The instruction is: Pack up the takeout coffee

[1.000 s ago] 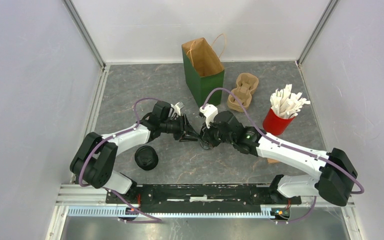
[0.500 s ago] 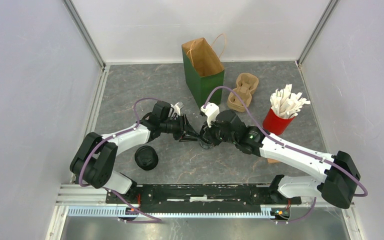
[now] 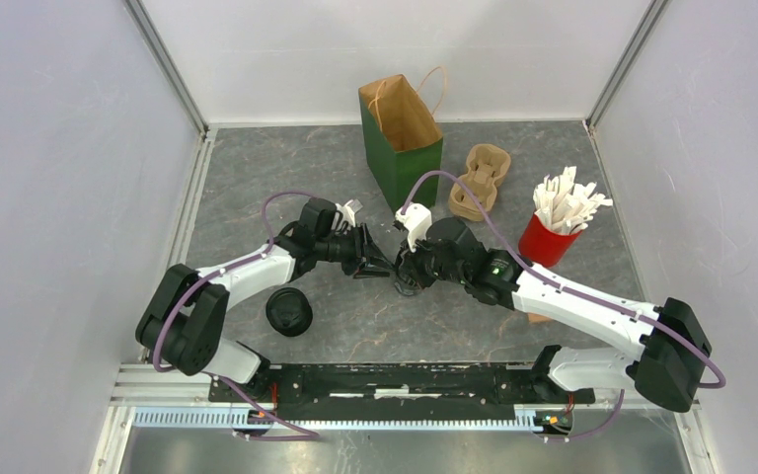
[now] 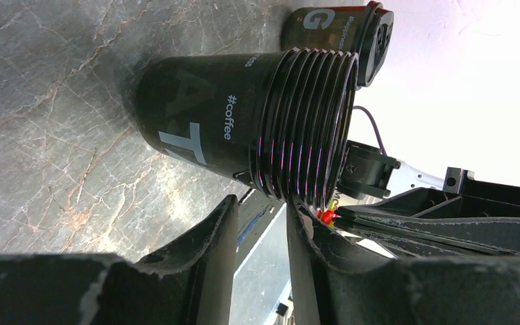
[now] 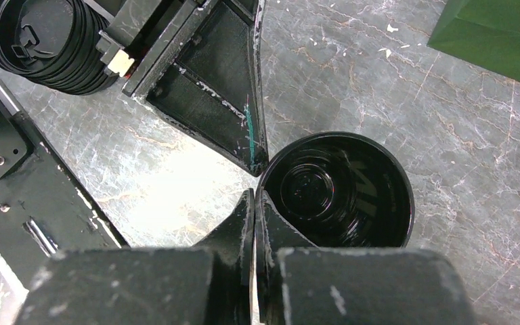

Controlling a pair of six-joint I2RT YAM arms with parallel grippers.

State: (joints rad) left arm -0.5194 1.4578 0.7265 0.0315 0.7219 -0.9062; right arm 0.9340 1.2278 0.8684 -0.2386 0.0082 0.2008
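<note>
Top view: left gripper [image 3: 383, 269] and right gripper [image 3: 407, 279] meet tip to tip mid-table, hiding what sits between them. One stack of black lids stands apart, near the left arm. Green paper bag [image 3: 402, 148] is upright at the back, no cup visible inside; cup carrier [image 3: 481, 181] beside it, pockets bare. Left wrist: nested stack of cups [image 4: 244, 135] upright on the table; jaws part-open, nothing between them, one fingertip at the stack's rim. Right wrist: jaws closed tight, tips against that rim; whether they pinch it, cannot tell. Judgement: nothing packed yet; every cup remains to be bagged.
</note>
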